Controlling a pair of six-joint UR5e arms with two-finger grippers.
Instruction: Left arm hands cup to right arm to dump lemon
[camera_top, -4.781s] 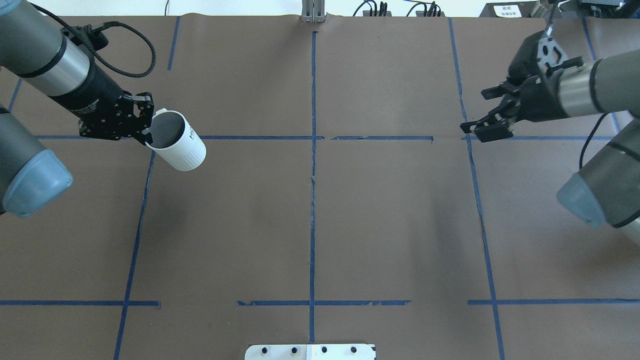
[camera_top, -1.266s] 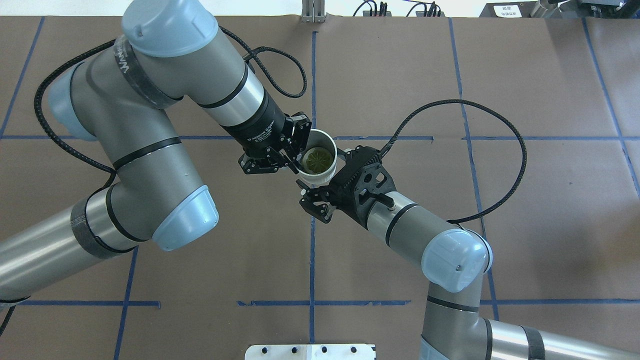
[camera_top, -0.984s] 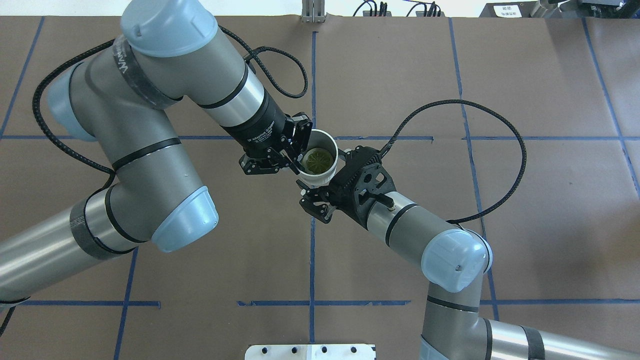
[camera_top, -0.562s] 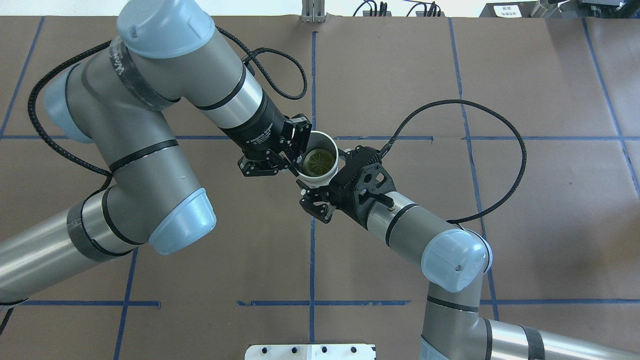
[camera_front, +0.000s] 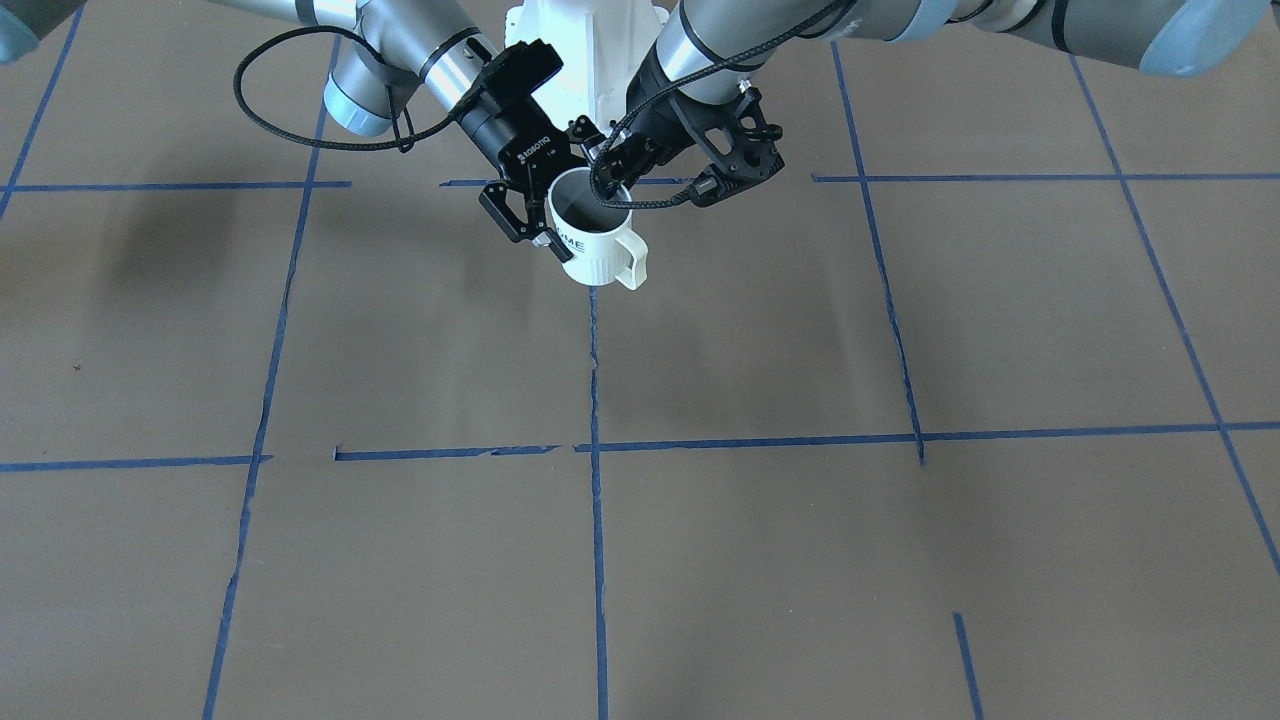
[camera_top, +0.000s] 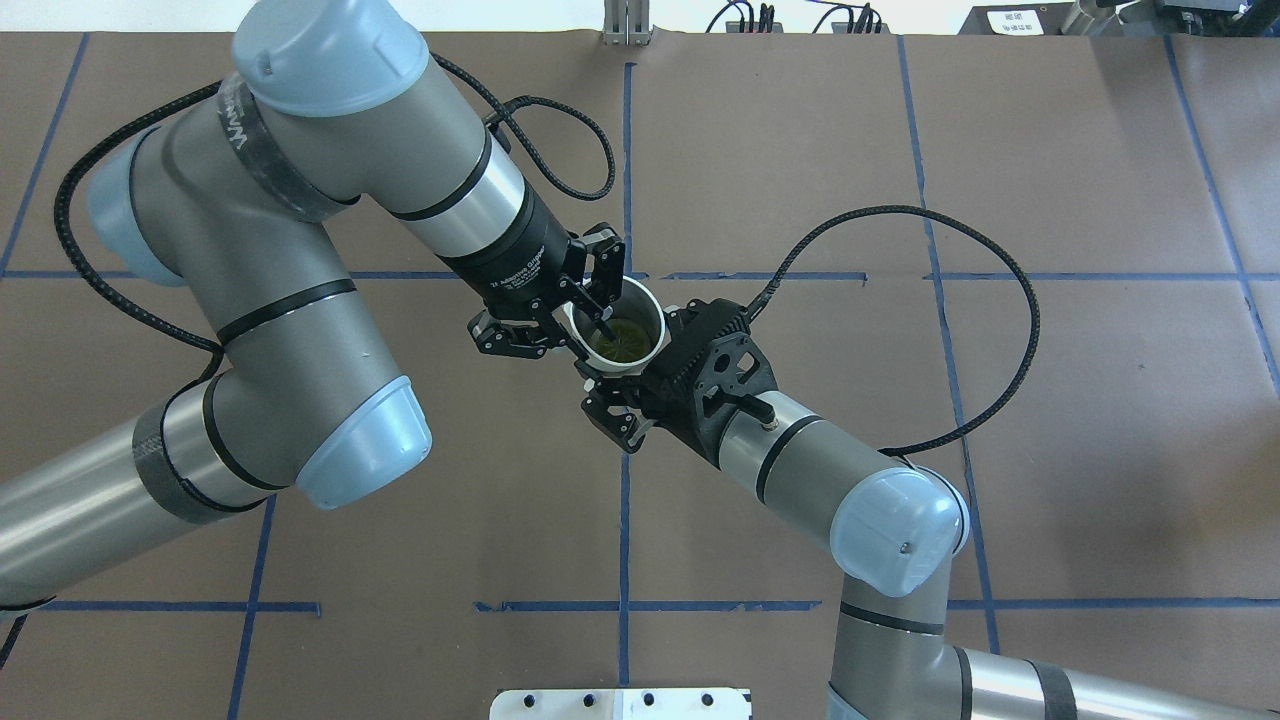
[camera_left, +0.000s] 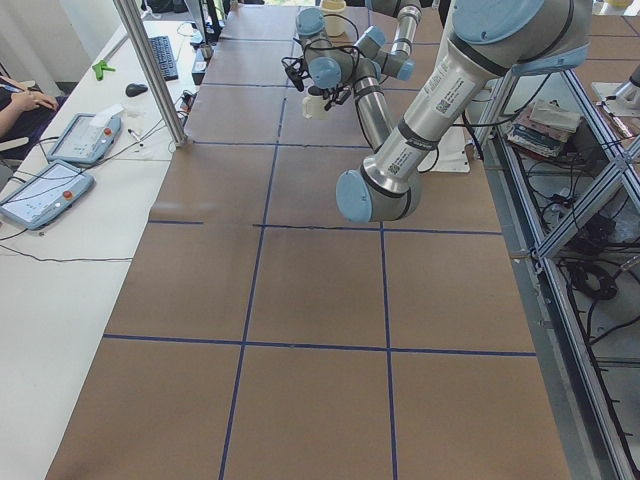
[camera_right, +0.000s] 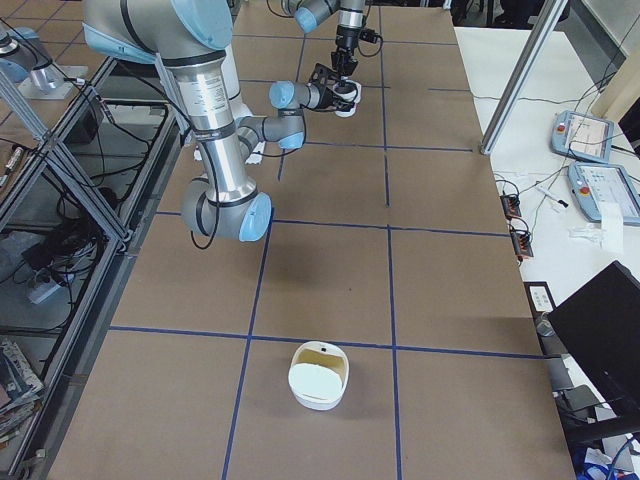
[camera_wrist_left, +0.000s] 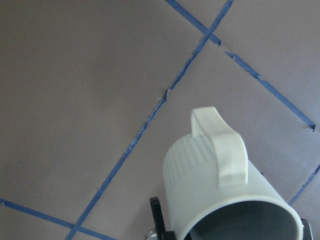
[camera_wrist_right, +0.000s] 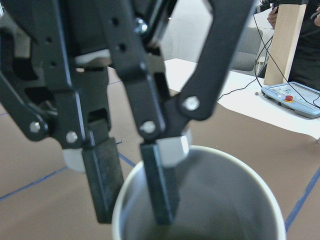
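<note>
1. View from across the table: we see the cup (camera_front: 597, 258) held up off the brown table (camera_front: 800, 520), mouth up and slightly tilted, its loop handle to this view's right and dark lettering on its ribbed side. The left gripper (camera_front: 603, 172), on this view's right, pinches the cup's far rim. The right gripper (camera_front: 565, 215), on this view's left, has one finger beside the lettered side; its other finger is hidden behind the cup
2. Overhead: we look into the cup and find the yellow-green lemon (camera_top: 625, 343) on its grey bottom. One left finger is inside the rim and one outside, so that pincer is clamped on the wall. The right gripper's fingers straddle the cup's body; we cannot tell whether they press on it or stand just off it. The cup shows just below the crossing of the blue tape lines (camera_top: 625, 150)
3. Left side view: the two arms meet far up the table, with the cup a small white shape between them. A person's hand (camera_left: 30, 100) rests on the side desk (camera_left: 50, 300), near a teach pendant (camera_left: 82, 135)
4. Right side view: a white container (camera_right: 320, 378) stands on the table near this camera, well apart from the cup
5. Left wrist: we look down the cup's ribbed outside, handle on top, tape lines on the table beneath
6. Right wrist: close up, two black fingers grip the cup's rim, one inside, one outside
</note>
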